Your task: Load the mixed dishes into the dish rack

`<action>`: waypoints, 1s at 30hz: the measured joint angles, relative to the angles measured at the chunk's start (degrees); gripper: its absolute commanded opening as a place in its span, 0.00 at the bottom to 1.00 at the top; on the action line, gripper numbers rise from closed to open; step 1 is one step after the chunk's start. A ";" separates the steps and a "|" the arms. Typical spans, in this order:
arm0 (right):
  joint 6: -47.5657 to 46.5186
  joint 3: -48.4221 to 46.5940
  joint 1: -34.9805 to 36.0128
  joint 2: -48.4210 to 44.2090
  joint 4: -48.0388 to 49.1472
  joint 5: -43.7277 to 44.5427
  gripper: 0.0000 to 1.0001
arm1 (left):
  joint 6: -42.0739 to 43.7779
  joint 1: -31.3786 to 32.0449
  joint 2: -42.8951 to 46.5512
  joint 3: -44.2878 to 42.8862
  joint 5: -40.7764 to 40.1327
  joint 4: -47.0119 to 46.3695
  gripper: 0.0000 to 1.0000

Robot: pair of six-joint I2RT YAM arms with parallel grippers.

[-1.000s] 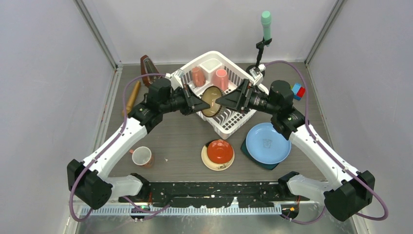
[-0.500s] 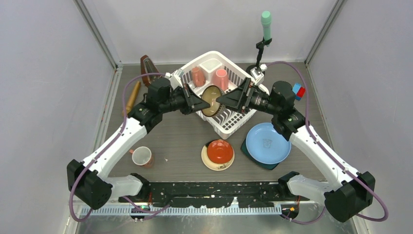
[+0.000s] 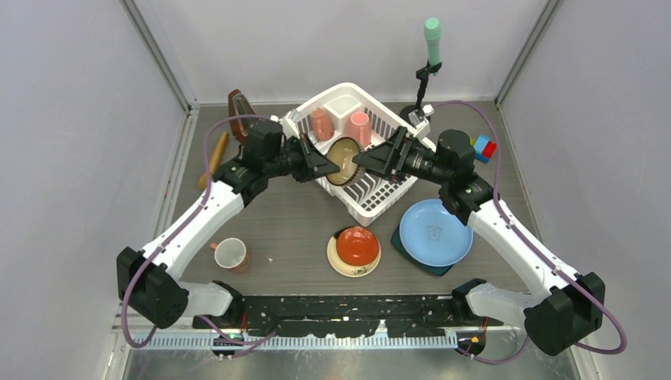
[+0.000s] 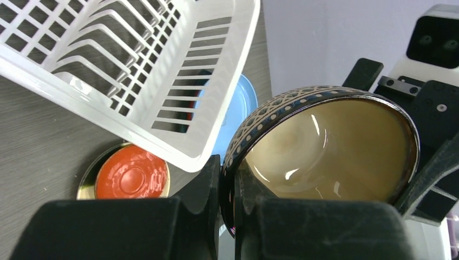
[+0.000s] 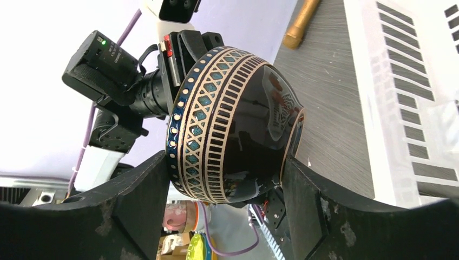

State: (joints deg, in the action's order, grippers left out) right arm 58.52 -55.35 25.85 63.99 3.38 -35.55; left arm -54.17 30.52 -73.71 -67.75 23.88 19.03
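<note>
brown bowl (image 3: 346,158) over dish rack (image 3: 365,207), clamped by left gripper (image 4: 228,181), right gripper (image 5: 224,162)

Left arm (image 3: 198,229), right arm (image 3: 514,237): white link shells, black joint housings; purple cable trailed each. Jaws were matte black; green light showed on left wrist module (image 5: 103,54).
</note>
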 measured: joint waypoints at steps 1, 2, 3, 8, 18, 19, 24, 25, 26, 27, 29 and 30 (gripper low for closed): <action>-0.17 0.00 -0.07 0.26 -0.48 0.50 0.25 | 0.20 -0.09 -0.83 -0.31 -0.20 0.15 0.09; -0.35 0.00 -0.11 0.46 -0.98 1.05 0.23 | 0.37 -0.17 -1.49 -0.52 -0.28 0.26 0.11; -0.81 -0.04 -0.11 0.70 -1.68 1.79 0.17 | 0.50 -0.22 -2.47 -0.81 -0.31 0.35 0.13; -3.30 -2.25 -0.50 2.95 -6.21 5.27 0.02 | 1.09 -0.22 -7.58 -3.30 -0.66 1.22 0.18; -7.80 -6.23 -2.08 7.37 -14.82 7.89 0.01 | 2.40 -0.50 -12.31 -5.44 -2.67 2.49 0.59; -8.48 -6.56 -2.19 7.61 -15.74 8.28 0.00 | 2.45 -0.68 -12.31 -5.53 -2.91 2.67 0.64; -11.15 -8.02 -2.49 8.94 -18.58 10.43 0.00 | 3.15 -2.16 -12.31 -6.67 -3.74 4.26 0.84; -11.98 -8.37 -2.51 9.38 -18.91 10.82 0.00 | 3.63 -2.45 -12.31 -7.15 -3.80 4.98 0.85; -13.07 -8.90 -2.51 10.01 -19.32 11.37 0.00 | 4.13 -2.91 -12.31 -7.78 -3.89 5.97 0.86; -14.49 -9.66 -2.51 10.82 -19.82 11.96 0.01 | 5.01 -3.34 -12.31 -8.55 -3.98 7.30 0.87; -17.94 -12.46 -2.51 13.14 -22.40 13.57 0.00 | 6.82 -4.59 -11.91 -9.79 -4.61 9.81 0.89; -20.17 -14.64 -2.47 14.97 -24.11 14.62 0.00 | 7.76 -5.35 -11.39 -9.97 -5.07 11.02 0.89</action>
State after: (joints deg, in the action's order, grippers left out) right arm 38.35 -70.00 23.38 78.96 -20.73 -20.93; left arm -46.41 25.17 -85.10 -77.71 18.81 30.04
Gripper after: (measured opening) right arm 0.740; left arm 0.878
